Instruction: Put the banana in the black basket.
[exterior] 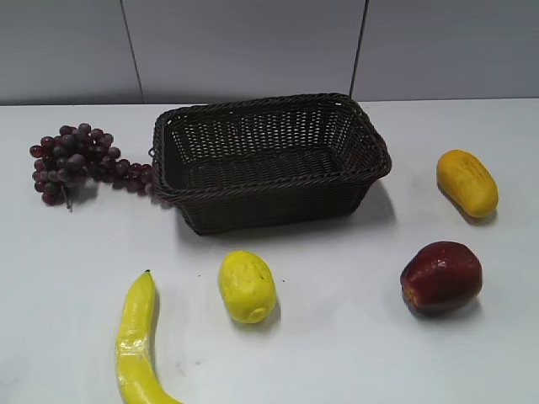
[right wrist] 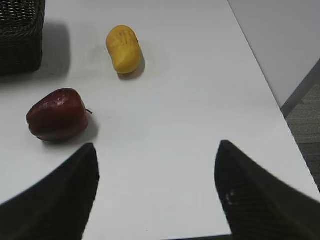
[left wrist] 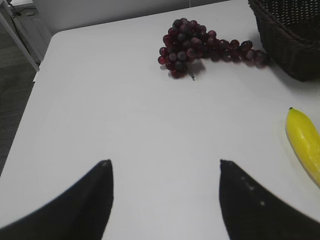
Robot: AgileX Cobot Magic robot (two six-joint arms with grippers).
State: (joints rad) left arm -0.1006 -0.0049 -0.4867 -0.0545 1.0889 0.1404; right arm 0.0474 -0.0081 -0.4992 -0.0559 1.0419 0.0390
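Left to right on the white table (exterior: 354, 353): grapes (exterior: 80, 164) far left, banana (exterior: 136, 345) front-left lying flat, dark tip pointing away from me, tail end running off the bottom of the exterior view. Lemon (exterior: 247, 286) just beside it to the right, not touching. Black basket (exterior: 269, 151) behind, centre, nothing in it. Red apple (exterior: 440, 276) and mango (exterior: 466, 182) on the right. My left gripper (left wrist: 165, 200) is wide open, holding nothing, over bare table; from its wrist view the banana sits at the right edge, well off my centreline. My right gripper (right wrist: 155, 195) is also wide open and empty, near the table's right edge with the apple ahead-left. Step: nothing grasped yet, so this is the approach. Banana is on my left side, so left arm takes it. Next move, as I judge it: swing right, line the jaws across the banana's mid-body, descend, close. Watch the lemon.
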